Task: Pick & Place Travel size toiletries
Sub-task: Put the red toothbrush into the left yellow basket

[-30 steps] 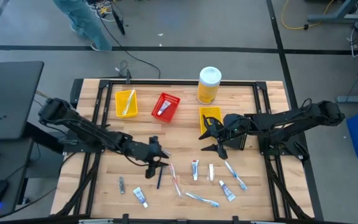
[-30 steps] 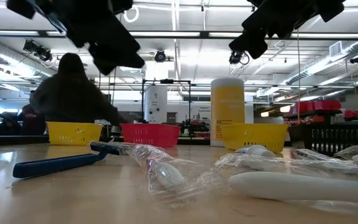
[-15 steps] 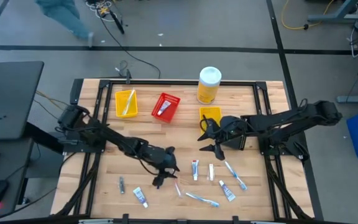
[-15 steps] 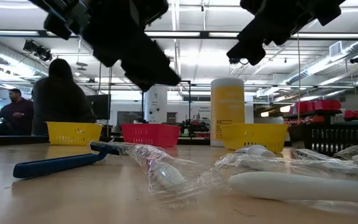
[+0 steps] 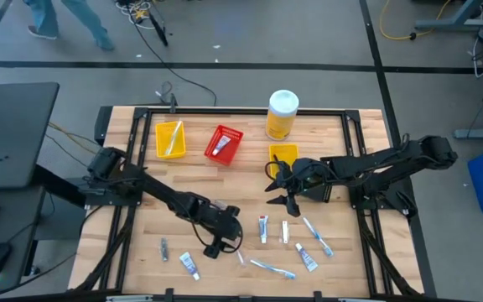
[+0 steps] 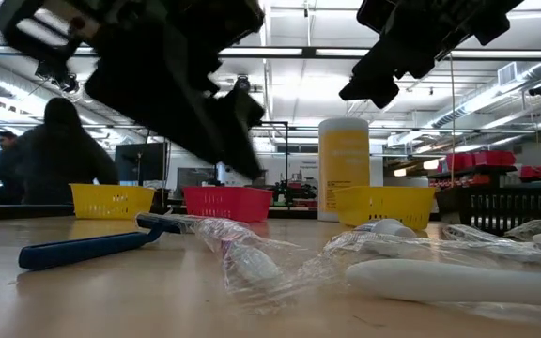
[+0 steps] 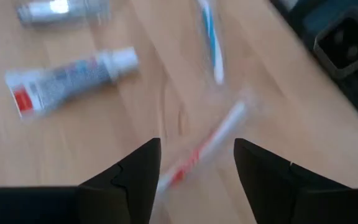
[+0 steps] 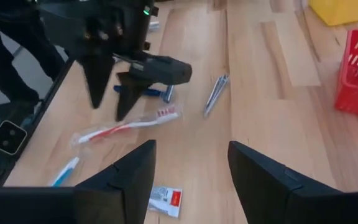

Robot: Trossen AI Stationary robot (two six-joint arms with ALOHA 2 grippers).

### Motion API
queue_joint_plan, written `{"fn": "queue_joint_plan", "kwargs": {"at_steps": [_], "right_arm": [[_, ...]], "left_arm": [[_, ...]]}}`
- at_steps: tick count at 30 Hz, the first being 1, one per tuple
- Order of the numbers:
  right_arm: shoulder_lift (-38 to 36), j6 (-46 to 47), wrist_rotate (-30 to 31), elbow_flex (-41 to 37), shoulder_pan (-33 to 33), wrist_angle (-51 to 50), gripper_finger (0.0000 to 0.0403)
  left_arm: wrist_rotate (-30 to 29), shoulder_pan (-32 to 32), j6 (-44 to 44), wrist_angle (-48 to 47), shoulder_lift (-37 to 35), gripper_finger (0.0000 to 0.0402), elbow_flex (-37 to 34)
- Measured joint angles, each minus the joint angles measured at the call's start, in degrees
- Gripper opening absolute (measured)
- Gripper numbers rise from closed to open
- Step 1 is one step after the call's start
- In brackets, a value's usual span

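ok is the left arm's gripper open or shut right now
Open. In the left wrist view the left gripper has its jaws spread apart, empty, with a red-and-white wrapped toothbrush on the table between them.

Bare wood lies open between the small red slotted bin (image 5: 223, 143) and the loose toiletries nearer the front edge. Beside the red bin stand a yellow bin (image 5: 169, 138), a tall yellow bottle with white cap (image 5: 281, 115) and another yellow bin (image 5: 283, 156), crowding that far strip. Both dark arms span the middle.
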Motion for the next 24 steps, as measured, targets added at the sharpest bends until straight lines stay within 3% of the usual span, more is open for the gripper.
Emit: {"fn": "queue_joint_plan", "kwargs": {"at_steps": [9,15,24], "right_arm": [[0.02,-0.07,0.0,0.0,0.0,0.22,0.0218],[0.02,-0.18,0.0,0.0,0.01,0.22,0.0222],[0.02,-0.2,0.0,0.0,0.01,0.22,0.0209]], "left_arm": [[-1.65,-0.46,4.93,1.69,5.91,0.0219,0.06],[-2.23,-0.45,4.79,-1.28,6.22,0.0212,0.21],[-4.39,-0.52,3.84,-3.03,6.0,0.0098,0.24]]}}
